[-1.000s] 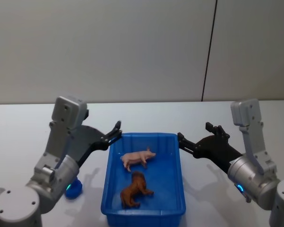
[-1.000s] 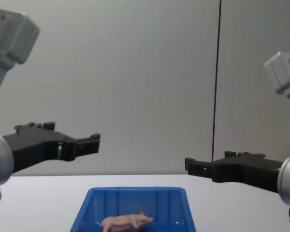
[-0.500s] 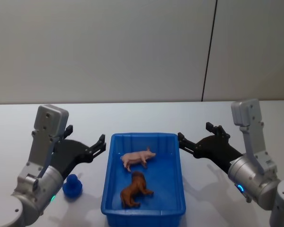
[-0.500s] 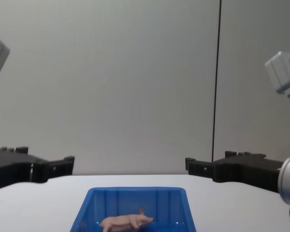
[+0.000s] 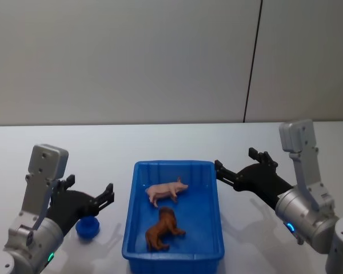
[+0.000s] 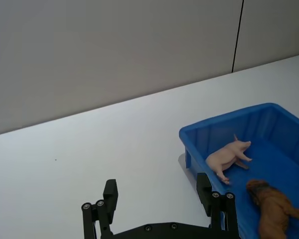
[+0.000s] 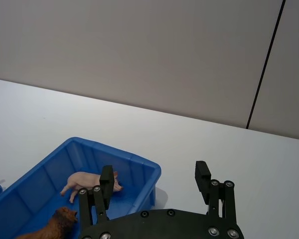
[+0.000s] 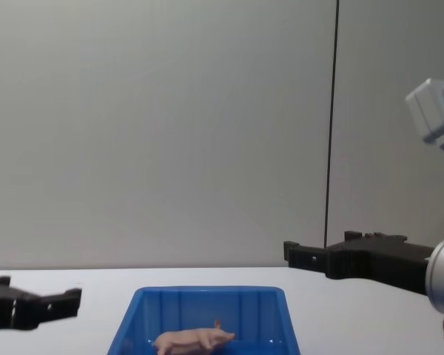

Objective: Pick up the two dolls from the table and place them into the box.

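Observation:
The blue box (image 5: 172,251) sits in the middle of the white table (image 5: 160,142). Both dolls lie inside it: the pale pink pig (image 5: 167,191) toward the far end and the brown lion (image 5: 163,229) nearer me. My left gripper (image 5: 107,197) hovers low to the left of the box, open and empty. The right gripper (image 5: 234,161) hangs just off the box's far right corner, also open and empty. From the left wrist, the left gripper (image 6: 157,189) faces bare table, with the pig (image 6: 228,157) and lion (image 6: 274,211) off to the right. From the right wrist, the right gripper (image 7: 154,174) looks over the pig (image 7: 89,180).
A small blue object (image 5: 87,227) rests on the table to the left of the box, just under the left gripper. A grey wall with a dark vertical seam (image 5: 251,63) backs the table. Bare tabletop stretches beyond and to both sides of the box.
The left arm has pulled back and sunk down to the left, away from the box's corner. The right arm, the box and both dolls have stayed put.

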Robot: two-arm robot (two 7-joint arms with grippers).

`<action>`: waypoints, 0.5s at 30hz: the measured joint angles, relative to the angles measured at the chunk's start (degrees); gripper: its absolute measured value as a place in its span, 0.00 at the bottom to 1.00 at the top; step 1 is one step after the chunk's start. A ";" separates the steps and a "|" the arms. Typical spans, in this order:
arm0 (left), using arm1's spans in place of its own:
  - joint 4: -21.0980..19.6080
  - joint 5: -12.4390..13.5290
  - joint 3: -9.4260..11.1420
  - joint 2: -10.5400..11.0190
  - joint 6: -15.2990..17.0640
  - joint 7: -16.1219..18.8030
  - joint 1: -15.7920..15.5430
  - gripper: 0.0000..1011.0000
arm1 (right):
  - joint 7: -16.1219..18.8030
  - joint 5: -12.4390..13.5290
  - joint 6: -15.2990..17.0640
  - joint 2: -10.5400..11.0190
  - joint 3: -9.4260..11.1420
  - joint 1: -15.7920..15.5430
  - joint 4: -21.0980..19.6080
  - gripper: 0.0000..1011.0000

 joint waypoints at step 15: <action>4.18 -1.82 -0.64 -0.07 0.37 -1.28 0.50 0.99 | 0.00 0.00 0.00 0.00 0.00 0.00 0.00 0.99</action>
